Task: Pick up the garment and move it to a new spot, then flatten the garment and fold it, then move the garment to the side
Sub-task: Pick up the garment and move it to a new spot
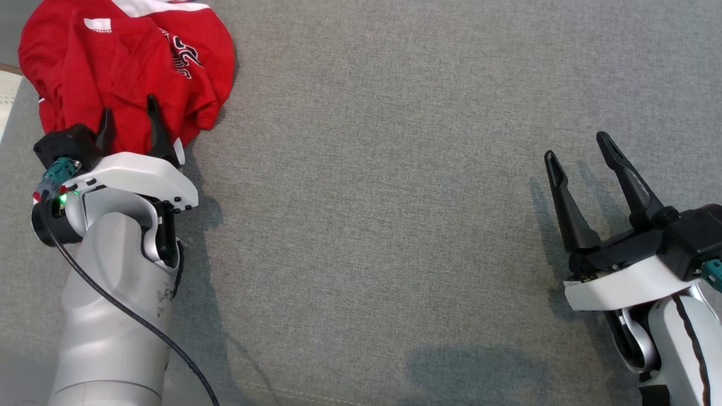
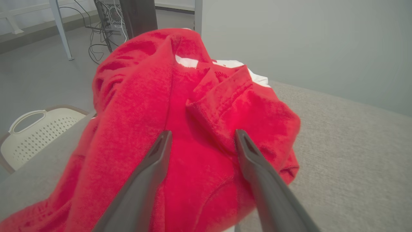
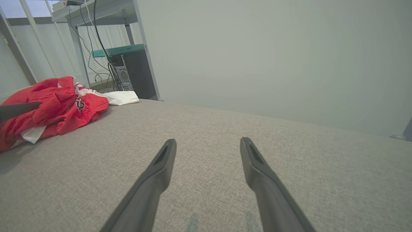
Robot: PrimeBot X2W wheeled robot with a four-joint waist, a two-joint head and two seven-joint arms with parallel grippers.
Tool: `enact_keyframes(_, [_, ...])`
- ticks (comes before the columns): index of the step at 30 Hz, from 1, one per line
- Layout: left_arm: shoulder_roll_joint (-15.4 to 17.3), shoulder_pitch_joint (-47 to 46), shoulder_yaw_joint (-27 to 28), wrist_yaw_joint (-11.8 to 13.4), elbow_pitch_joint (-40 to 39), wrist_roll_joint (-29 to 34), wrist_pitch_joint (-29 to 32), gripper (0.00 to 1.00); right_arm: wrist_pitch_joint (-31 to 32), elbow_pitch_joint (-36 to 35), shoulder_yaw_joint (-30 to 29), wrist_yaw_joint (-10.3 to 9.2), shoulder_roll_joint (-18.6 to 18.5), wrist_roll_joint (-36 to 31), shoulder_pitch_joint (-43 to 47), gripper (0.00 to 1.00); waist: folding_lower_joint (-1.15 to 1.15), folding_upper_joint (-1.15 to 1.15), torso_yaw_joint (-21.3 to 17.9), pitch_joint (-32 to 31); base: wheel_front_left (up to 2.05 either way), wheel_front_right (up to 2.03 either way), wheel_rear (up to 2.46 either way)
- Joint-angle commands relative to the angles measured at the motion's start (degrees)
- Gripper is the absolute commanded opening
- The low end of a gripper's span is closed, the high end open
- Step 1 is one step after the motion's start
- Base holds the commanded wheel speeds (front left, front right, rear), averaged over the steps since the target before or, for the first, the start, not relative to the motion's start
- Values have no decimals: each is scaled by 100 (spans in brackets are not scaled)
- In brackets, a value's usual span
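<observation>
Pointing empty and spread at the soft, light shirt [image 1: 124,62], the left hand [image 1: 128,106] should pinch a raised fold [image 2: 215,96].

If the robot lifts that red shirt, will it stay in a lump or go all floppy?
Probably floppy: the red garment lies crumpled in soft folds, so it should droop and unfurl when lifted. It looks thin, so likely light. Pushed, it would probably bunch up on the woven grey surface rather than slide.
</observation>
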Motion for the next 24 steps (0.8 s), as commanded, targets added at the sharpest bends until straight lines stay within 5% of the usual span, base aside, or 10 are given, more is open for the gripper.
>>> enact_keyframes(1, [314,-161,156,25,6,123,-28,100,-66,-168,141,1,-26,64,-65,100,0,0,-46,39,0,0,0])
enact_keyframes(12, [470,-383,338,49,354,252,-28,96,-66,-246,186,1,-59,160,-163,100,0,0,-241,179,0,0,0])
enact_keyframes(13, [470,-400,364,37,379,241,-28,74,-66,-283,190,1,-56,184,-167,100,0,0,-252,190,0,0,0])
enact_keyframes(14, [473,-405,386,28,387,241,-28,29,-66,-318,191,1,-57,202,-172,100,0,0,-261,200,0,0,0])
enact_keyframes(15, [478,-407,403,22,388,248,-28,0,-66,-347,192,1,-60,219,-176,100,0,0,-270,210,0,0,0])
enact_keyframes(24, [410,-263,569,-46,-213,320,-28,0,-66,-418,150,1,-52,268,-160,100,0,0,-244,163,0,0,0])
